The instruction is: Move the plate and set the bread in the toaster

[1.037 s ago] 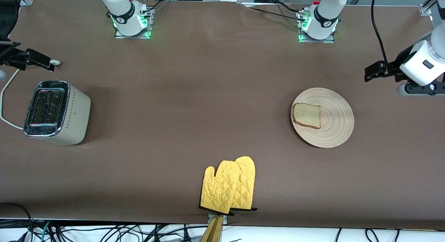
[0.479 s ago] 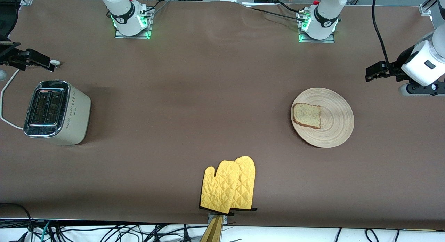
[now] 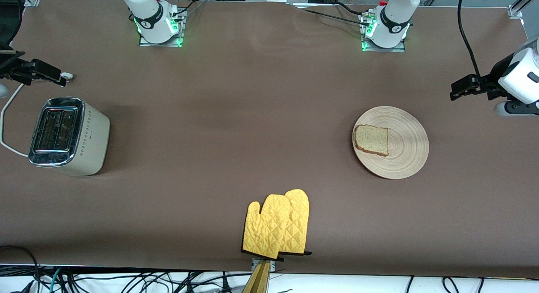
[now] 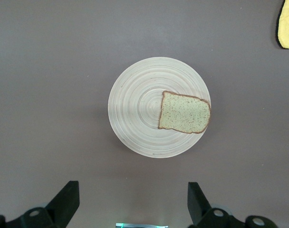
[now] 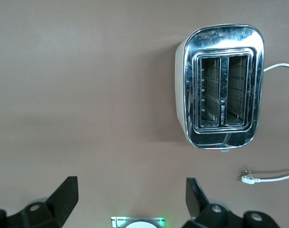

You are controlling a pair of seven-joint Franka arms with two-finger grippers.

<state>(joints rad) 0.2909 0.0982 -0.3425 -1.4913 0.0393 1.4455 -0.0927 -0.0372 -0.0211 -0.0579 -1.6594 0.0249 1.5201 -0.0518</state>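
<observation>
Front view coverage shows the round, pale beige wooden plate (image 3: 390,142) with concentric grooves lying on the brown desk (image 3: 252,116) toward the left arm's end, with the squarish slice of tan bread (image 3: 371,139) with a darker crust resting flat on the part of the plate that faces the toaster. The cream-white two-slot toaster (image 3: 69,136) with a chrome top is positioned near the edge at the right arm's end, well apart from the plate, its slots seen empty in the right wrist view and its white cord (image 3: 8,112) trailing toward that edge. A pair of yellow quilted oven mitts (image 3: 276,225) is placed at the desk edge nearest the front camera, about midway along it. The left gripper (image 3: 459,87) is held above the desk near the left arm's end, with its fingers (image 4: 66,202) spread wide and nothing grasped. The right gripper (image 3: 42,72) is held above the desk close to the toaster, likewise released and empty. No step is judged to have been completed; the approach to the plate appears to be the step in hand. A descent of the left gripper to the plate rim is called for next. Wide bare desk is available between plate and toaster; only the mitts and the cord are to be avoided.
</observation>
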